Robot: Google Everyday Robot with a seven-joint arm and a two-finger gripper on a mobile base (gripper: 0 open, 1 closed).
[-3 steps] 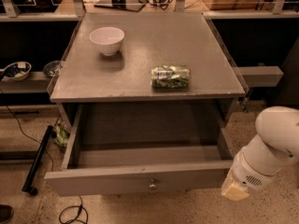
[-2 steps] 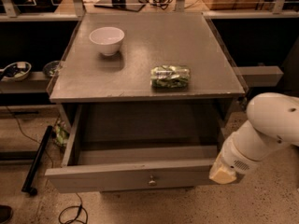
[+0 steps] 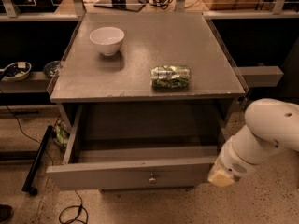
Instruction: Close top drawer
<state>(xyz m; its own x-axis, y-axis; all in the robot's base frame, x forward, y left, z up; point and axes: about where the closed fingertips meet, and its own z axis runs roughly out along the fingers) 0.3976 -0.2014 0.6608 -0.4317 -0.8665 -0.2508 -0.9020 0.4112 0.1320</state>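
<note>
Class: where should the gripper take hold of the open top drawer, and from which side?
The small round knob centred on the flat front panel of the top drawer, from the front. The panel faces outward, so a centred hold should slide it straight. The gripper sits by the panel's right end.

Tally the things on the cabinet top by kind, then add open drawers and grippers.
White bowl: 1
Green package, lying flat: 1
Top drawer, pulled open: 1
Gripper, at the drawer front's right end: 1
Total: 4
</note>
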